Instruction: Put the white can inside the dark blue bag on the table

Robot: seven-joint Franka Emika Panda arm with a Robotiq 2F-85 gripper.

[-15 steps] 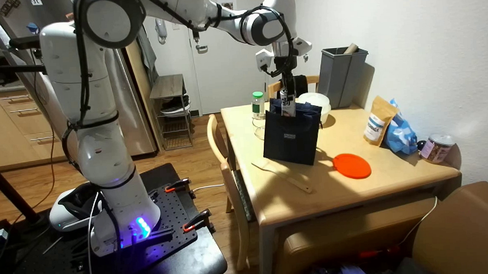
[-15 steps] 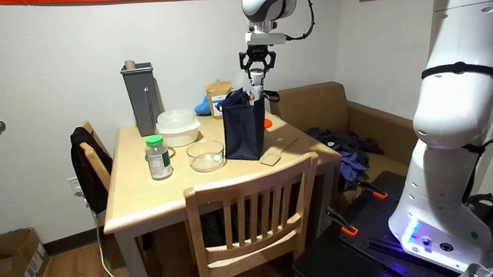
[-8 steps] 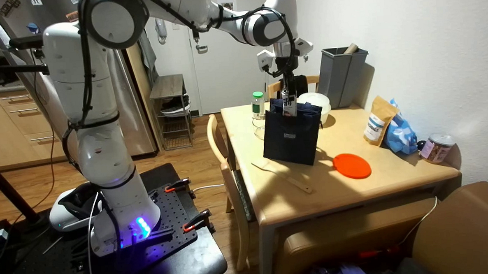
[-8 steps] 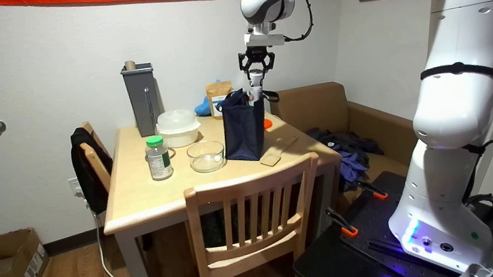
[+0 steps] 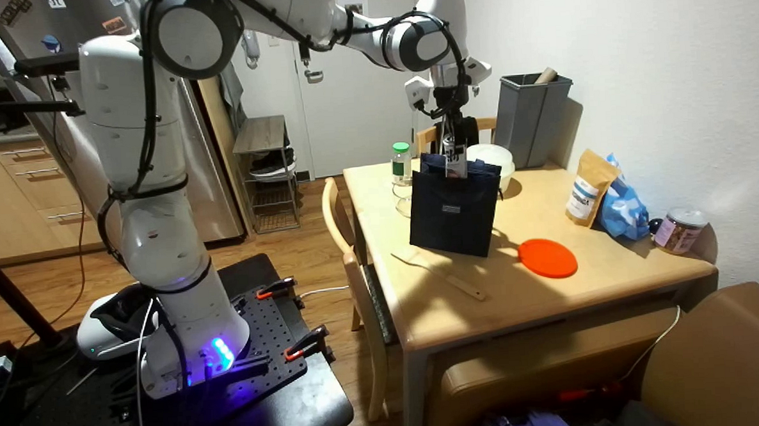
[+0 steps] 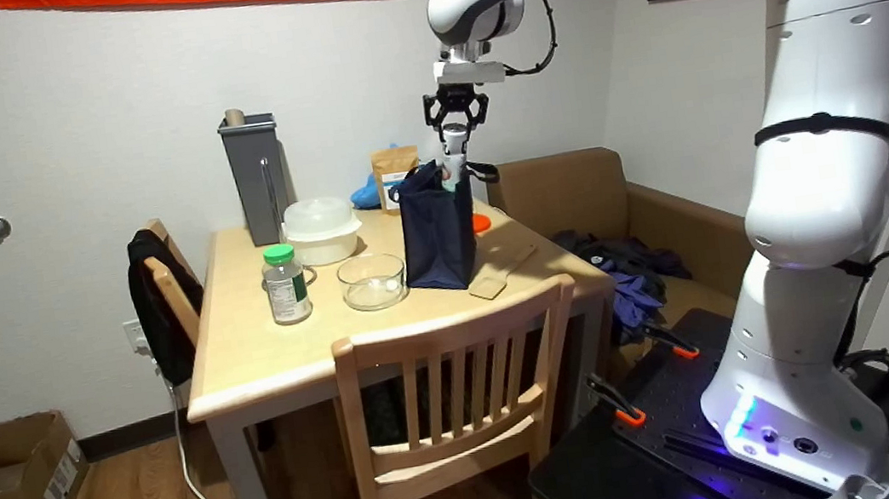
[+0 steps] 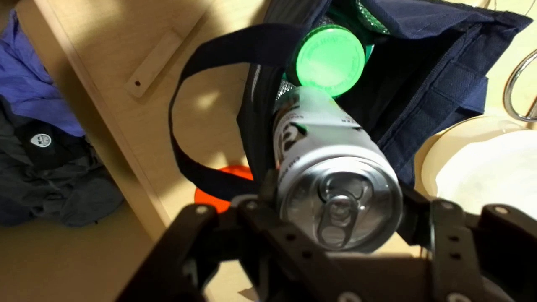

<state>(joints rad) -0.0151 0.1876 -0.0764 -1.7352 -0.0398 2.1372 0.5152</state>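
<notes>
My gripper [image 5: 452, 138] is shut on the white can [image 5: 455, 161] above the dark blue bag [image 5: 451, 219]. In an exterior view the gripper [image 6: 452, 124] holds the can [image 6: 454, 164] upright over the bag's [image 6: 438, 237] mouth. In the wrist view the gripper [image 7: 339, 191] grips the can [image 7: 327, 134] at its tab end. The can's lower end is at the bag's [image 7: 390, 84] opening, close to a green lid [image 7: 330, 61] inside. How far it reaches below the rim I cannot tell. The bag stands upright on the table [image 5: 625, 257].
A green-lidded jar [image 6: 286, 287], a glass bowl [image 6: 372, 283] and a white lidded container [image 6: 322, 233] stand near the bag. A wooden spatula [image 5: 446, 276] and a red disc [image 5: 547, 257] lie in front. A grey bin [image 5: 532, 123] stands behind. A chair [image 6: 462, 384] stands at the table's edge.
The gripper with the can has shifted a little away from the robot's base, across the bag's mouth. The bag stands in the same place.
</notes>
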